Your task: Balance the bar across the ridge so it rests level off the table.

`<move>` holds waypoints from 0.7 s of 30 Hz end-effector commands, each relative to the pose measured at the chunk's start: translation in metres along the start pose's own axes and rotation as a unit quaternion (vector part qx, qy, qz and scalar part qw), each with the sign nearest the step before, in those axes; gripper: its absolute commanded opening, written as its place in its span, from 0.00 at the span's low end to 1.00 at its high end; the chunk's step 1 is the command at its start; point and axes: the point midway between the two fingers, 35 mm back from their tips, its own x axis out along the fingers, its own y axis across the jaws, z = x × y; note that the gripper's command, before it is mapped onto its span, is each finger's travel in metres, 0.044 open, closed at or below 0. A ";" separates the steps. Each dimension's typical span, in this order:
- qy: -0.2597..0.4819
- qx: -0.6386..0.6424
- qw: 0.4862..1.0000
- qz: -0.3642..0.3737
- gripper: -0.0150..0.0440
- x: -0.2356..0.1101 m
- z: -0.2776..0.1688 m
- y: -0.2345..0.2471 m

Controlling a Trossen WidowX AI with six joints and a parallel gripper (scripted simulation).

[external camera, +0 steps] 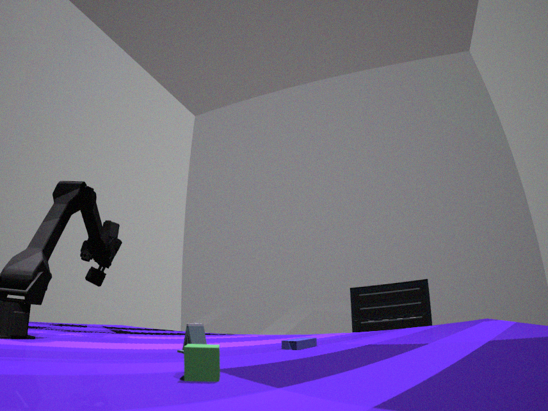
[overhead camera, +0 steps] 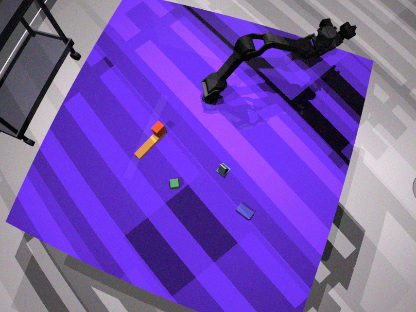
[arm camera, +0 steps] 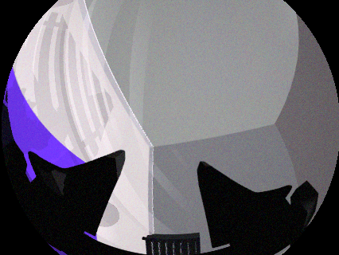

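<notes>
Arm (overhead camera: 235,60): matte black throughout, angular faceted links, bulky rounded joints; gripper (arm camera: 159,191) fingers black, pointed, wedge-shaped.

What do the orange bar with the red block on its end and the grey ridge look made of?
Long flat orange bar: flat matte colour, no grain or glint, so painted wood or plastic; can't tell which. Red cube block on its end: same matte look. Small grey wedge ridge: grey with lighter faces, maybe metal or plastic; the look leaves it open.
</notes>
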 end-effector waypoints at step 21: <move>0.227 0.144 0.962 -0.046 0.79 -0.124 -0.173 -0.054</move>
